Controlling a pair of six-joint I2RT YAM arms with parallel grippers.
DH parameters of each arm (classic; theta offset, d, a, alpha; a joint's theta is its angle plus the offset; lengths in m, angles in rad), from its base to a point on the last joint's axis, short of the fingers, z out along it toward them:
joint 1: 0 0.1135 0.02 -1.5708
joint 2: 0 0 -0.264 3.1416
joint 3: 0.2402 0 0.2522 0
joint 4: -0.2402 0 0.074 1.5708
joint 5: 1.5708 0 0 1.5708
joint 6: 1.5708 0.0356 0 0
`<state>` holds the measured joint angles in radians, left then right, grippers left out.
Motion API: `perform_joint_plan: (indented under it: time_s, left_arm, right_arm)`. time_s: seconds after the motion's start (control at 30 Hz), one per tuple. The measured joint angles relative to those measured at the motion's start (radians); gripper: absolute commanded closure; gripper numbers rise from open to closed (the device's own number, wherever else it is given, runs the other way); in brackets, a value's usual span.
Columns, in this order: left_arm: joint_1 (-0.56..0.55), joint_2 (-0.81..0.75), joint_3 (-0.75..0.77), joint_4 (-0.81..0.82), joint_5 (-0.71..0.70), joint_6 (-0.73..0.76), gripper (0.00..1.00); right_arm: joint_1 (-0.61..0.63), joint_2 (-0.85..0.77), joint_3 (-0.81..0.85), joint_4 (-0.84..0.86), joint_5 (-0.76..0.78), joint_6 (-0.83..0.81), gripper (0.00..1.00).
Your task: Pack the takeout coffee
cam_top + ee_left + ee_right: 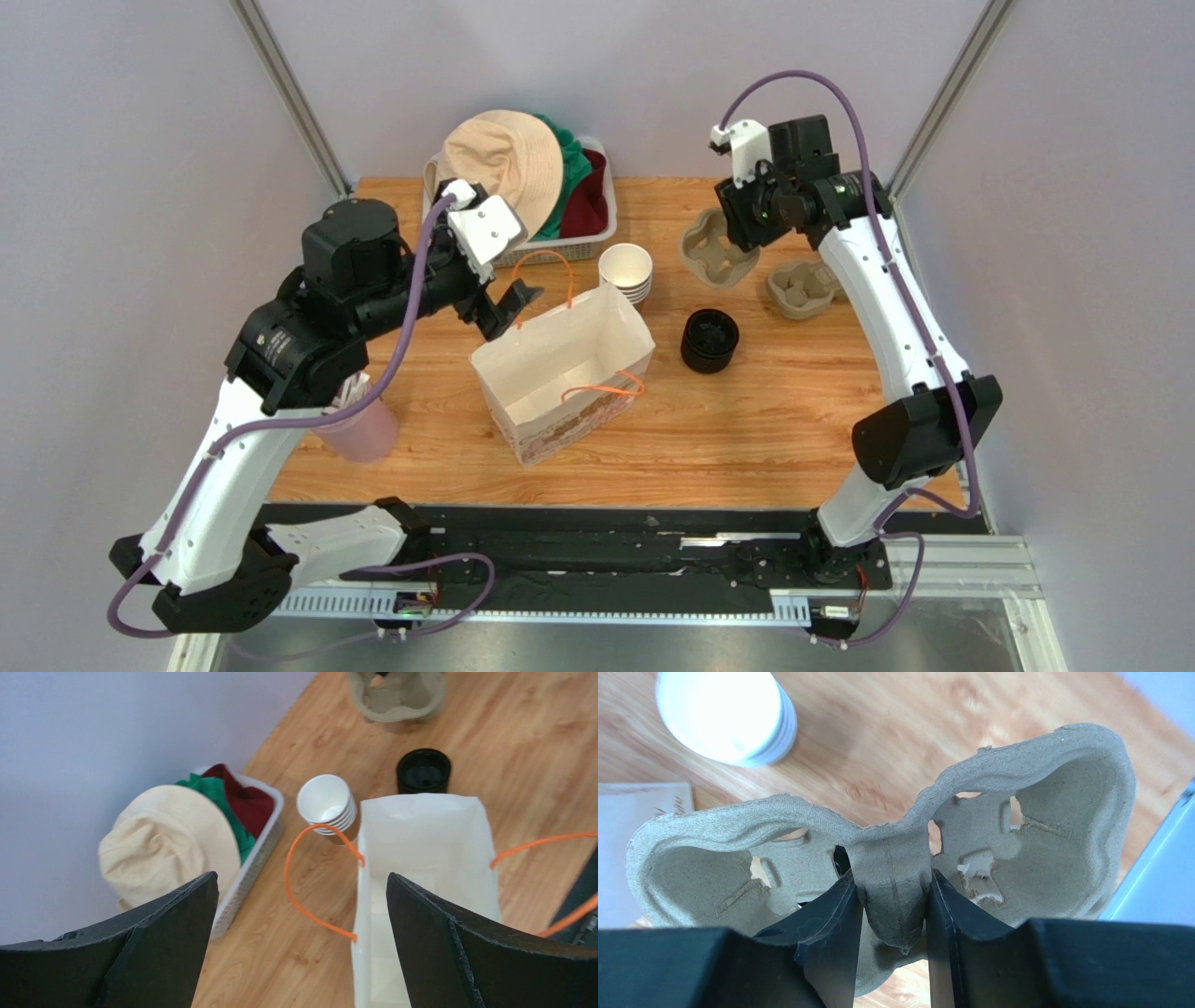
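Observation:
A takeout coffee with its lid on is out of view. A stack of small paper cups (pixel 626 270), white inside and open at the top, stands behind a white paper bag (pixel 561 367) with orange handles. A stack of bare black lids (pixel 710 340) sits right of the bag. My left gripper (pixel 505 311) hangs open over the bag's far left corner. In the left wrist view one orange handle (pixel 309 903) loops between the left gripper's (pixel 302 882) fingers, untouched. My right gripper (pixel 892 882) is shut on the middle ridge of a pulp cup carrier (pixel 1046 812), lifted at the back right (pixel 713 249).
A second pulp carrier (pixel 802 287) lies by the right arm. A white basket (pixel 596 231) holding a beige hat (pixel 502 161) and clothes stands at the back. A pink cup (pixel 362 427) sits under my left arm near the table's left edge.

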<state>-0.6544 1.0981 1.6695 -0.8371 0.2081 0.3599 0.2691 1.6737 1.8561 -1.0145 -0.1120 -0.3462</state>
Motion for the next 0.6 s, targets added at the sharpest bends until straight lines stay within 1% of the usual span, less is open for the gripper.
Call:
perform_joint_plan:
  time_s: [0.07, 0.13, 0.27, 0.33, 0.43, 0.6]
  left_arm:
    - [0.004, 0.002, 0.000, 0.019, -0.066, 0.013, 0.02]
    - [0.027, 0.015, -0.001, 0.035, -0.113, 0.022, 0.02]
    - [0.090, 0.064, -0.011, 0.070, -0.133, 0.024, 0.02]
    - [0.125, 0.094, -0.016, 0.082, -0.125, 0.023, 0.01]
    - [0.170, 0.143, -0.018, 0.097, -0.096, 0.020, 0.01]
    - [0.239, 0.196, -0.018, 0.113, -0.001, 0.015, 0.01]
  right_arm:
    - [0.038, -0.007, 0.061, -0.023, 0.024, -0.004, 0.68]
    - [0.104, -0.025, 0.109, -0.046, 0.051, -0.010, 0.67]
    - [0.268, -0.054, 0.227, -0.107, 0.074, -0.014, 0.69]
    - [0.329, -0.054, 0.291, -0.117, 0.082, -0.011, 0.70]
    - [0.371, -0.054, 0.358, -0.113, 0.105, 0.000, 0.70]
    - [0.415, -0.043, 0.389, -0.115, 0.117, 0.029, 0.70]
